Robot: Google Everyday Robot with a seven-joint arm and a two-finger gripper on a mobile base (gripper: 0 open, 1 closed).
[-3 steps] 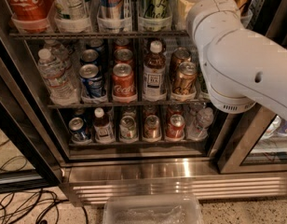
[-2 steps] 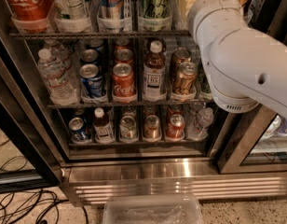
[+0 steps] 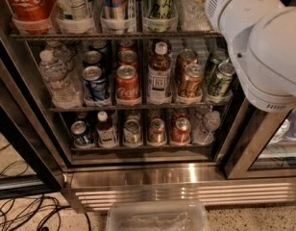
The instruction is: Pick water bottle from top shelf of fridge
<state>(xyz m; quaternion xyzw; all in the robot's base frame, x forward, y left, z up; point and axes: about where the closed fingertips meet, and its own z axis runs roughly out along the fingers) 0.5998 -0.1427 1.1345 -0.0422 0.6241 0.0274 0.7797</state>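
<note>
Drinks fridge (image 3: 186, 192), door open, as I see it from the remote station. The robot's white arm (image 3: 263, 42) fills the upper right of the view and reaches in at the right end of the top shelf (image 3: 114, 34). The gripper is out of sight past the arm's housing, up by that end of the shelf, so I cannot tell how wide it stands or whether it has hold of anything.

What looks to be the water bottle (image 3: 190, 11) stands upright in the second slot from the right on the top shelf, just beside the arm. Only its clear ribbed lower body shows, and its top is cut off by the frame edge. Left of it on the same shelf are a green-and-white can (image 3: 160, 4), a blue can (image 3: 117, 1), a pale-labelled bottle (image 3: 73, 4) and a red cola bottle (image 3: 30, 1).

On the middle rack a brown tea bottle (image 3: 159, 73) stands among cans, with a crinkled clear bottle (image 3: 56, 78) at the left end. A clear plastic bin (image 3: 157, 216) sits on the floor in front of the fridge, with cables (image 3: 23, 211) to its left.
</note>
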